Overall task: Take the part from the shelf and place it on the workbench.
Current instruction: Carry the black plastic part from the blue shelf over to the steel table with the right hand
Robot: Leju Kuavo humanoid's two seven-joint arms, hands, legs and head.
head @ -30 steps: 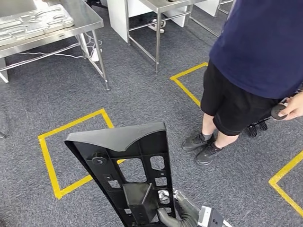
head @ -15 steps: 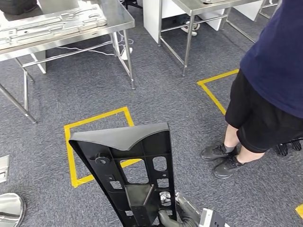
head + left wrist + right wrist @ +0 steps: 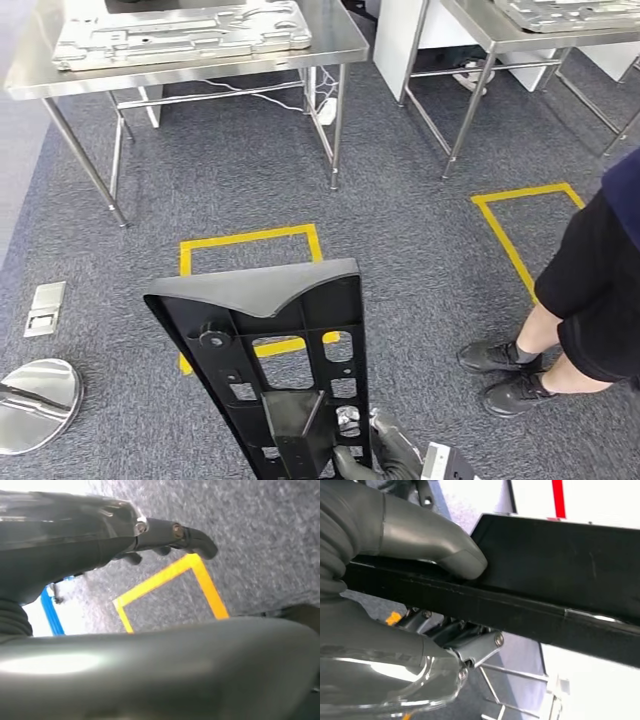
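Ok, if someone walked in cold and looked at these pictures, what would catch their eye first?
First the big black ribbed part, held upright in the middle foreground by the right hand, which grips its lower end. Behind it, yellow tape squares mark the grey carpet in front of a steel workbench carrying a silver panel. A person in black shorts stands at the right edge.

Grey carpeted floor (image 3: 423, 250) bore yellow tape squares (image 3: 249, 240). Two stainless steel worktops (image 3: 332, 45) stood beyond. A square metal floor plate (image 3: 45, 307) lay at left.
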